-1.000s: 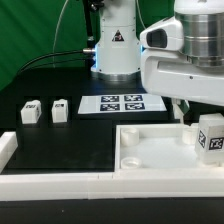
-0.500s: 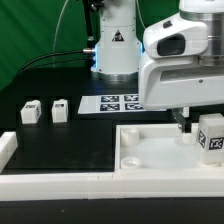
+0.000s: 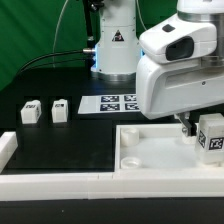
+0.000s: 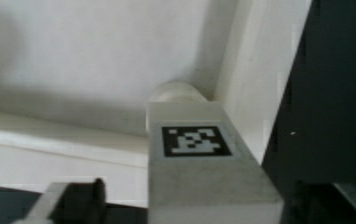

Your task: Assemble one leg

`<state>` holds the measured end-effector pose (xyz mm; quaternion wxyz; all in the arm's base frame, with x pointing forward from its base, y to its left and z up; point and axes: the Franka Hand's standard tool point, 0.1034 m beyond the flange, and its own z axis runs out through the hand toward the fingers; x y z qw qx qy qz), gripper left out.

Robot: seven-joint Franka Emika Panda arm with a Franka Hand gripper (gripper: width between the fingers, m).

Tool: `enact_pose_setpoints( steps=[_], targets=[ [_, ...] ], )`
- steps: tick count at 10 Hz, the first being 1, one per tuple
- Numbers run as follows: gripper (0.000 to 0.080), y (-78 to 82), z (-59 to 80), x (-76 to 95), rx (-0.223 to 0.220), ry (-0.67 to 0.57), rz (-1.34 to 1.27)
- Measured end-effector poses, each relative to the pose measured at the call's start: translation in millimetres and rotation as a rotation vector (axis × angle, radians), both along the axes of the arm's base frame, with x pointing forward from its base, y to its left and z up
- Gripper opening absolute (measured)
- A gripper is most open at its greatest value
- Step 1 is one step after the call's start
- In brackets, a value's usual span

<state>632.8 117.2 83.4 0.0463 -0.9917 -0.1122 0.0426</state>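
Observation:
One leg (image 3: 210,136), a small white block with a black-and-white tag, stands at the big white panel's (image 3: 150,150) edge on the exterior view's right. In the wrist view this leg (image 4: 196,140) lies between my two dark fingers (image 4: 82,200), with a gap showing on at least one side. My gripper (image 4: 201,205) is open and straddles the leg against the panel's raised edge (image 4: 246,60). In the exterior view the gripper (image 3: 188,125) is mostly hidden by the arm body. Two more legs (image 3: 29,111) (image 3: 59,109) stand on the black table at the left.
The marker board (image 3: 122,103) lies behind the panel, in front of the robot base (image 3: 115,45). A white rim (image 3: 60,182) runs along the table's front, with a raised end at the left (image 3: 6,148). A green curtain hangs at the back.
The arm body has turned in place over the panel's right side. The legs and panel have not moved.

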Motion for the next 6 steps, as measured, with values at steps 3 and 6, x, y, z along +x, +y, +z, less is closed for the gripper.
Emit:
enact_pose_setpoints(
  steps=[3,6],
  targets=[
    [0.0294,-2.4,-0.2,0.3,-0.003,0.0,-0.002],
    [0.0294,-3.3,-0.4,0.3,-0.004,0.001,-0.022]
  ],
)
